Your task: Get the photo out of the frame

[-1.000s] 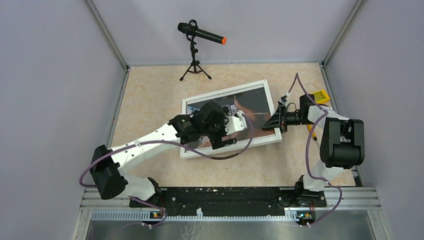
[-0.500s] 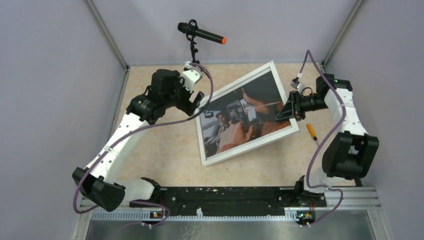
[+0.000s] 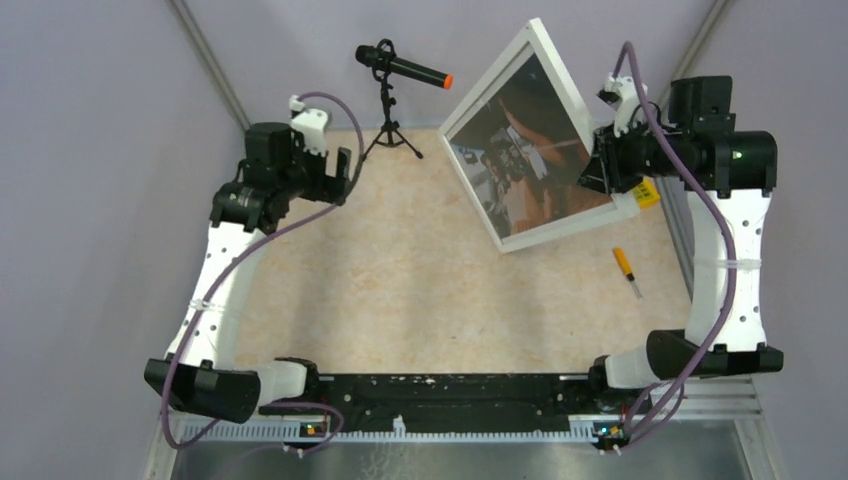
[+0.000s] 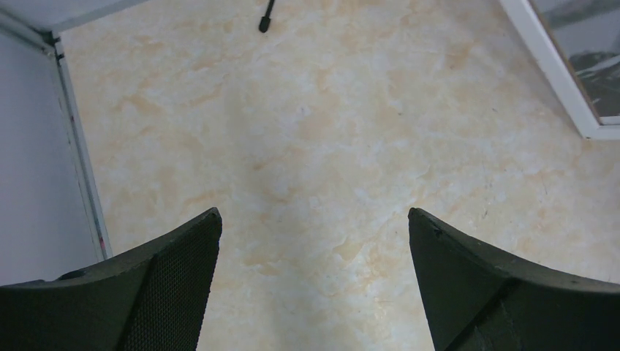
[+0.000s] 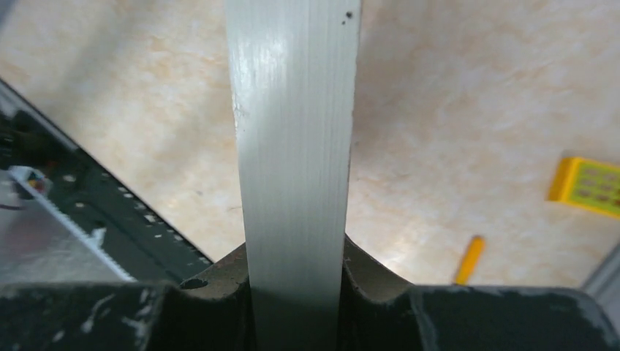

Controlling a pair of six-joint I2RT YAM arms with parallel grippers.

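From above, the frame is held up at a slant right of the middle of the worktop, its long axis climbing from a low corner near the middle toward the back wall. Whether that corner rests on the worktop or hangs just clear I cannot tell. The photo sits in the frame, its printed face turned left and toward the camera. The right fingers are clamped on the frame's right-hand edge. The left fingers stand wide apart and hold nothing, well apart from the frame on the far left, with a microphone on its stand between them. A screwdriver and a yellow block lie near the right arm. The left wrist view shows both dark fingers spread over bare worktop, with only the frame's white lower corner and a sliver of photo at the upper right: the frame lies ahead and to the right of this arm. The right wrist view shows the pale frame edge running straight up out of the closed fingers. The back, judged the way in, faces away from the free left arm.
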